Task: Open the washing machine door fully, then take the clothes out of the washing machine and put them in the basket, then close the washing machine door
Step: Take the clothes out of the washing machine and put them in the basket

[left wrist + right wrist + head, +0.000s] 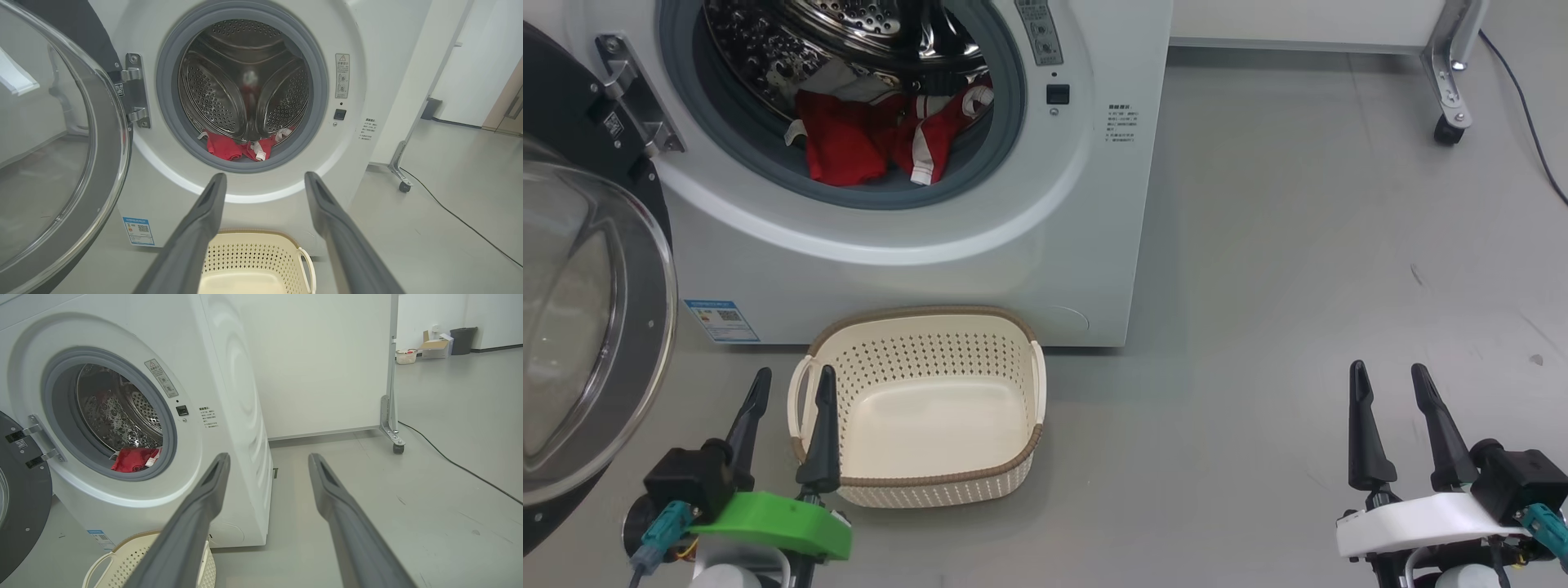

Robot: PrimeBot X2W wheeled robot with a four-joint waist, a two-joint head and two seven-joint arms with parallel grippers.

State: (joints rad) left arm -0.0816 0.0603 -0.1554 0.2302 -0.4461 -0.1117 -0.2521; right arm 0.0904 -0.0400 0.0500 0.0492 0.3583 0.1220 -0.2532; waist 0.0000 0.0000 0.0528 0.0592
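- Both grippers hung empty with their fingers spread wide. The left gripper was just beside the basket, at its white handle, and the right gripper was well apart to the right over bare floor.
- The clothes lay ahead of and above the left gripper, heaped at the lip of the drum in the washing machine and spilling onto the grey seal. A reach could snag the fabric on that seal, or lift one garment and leave the rest behind.
- The washing machine door stood swung out to the left of the left gripper, close to its arm. A wide sweep of that arm risked knocking the glass bowl and pushing the door partly shut.
- The basket sat between the left gripper and the machine, under the opening. A low pass could hook its handle and drag the light basket aside, so that released clothes landed on the floor.
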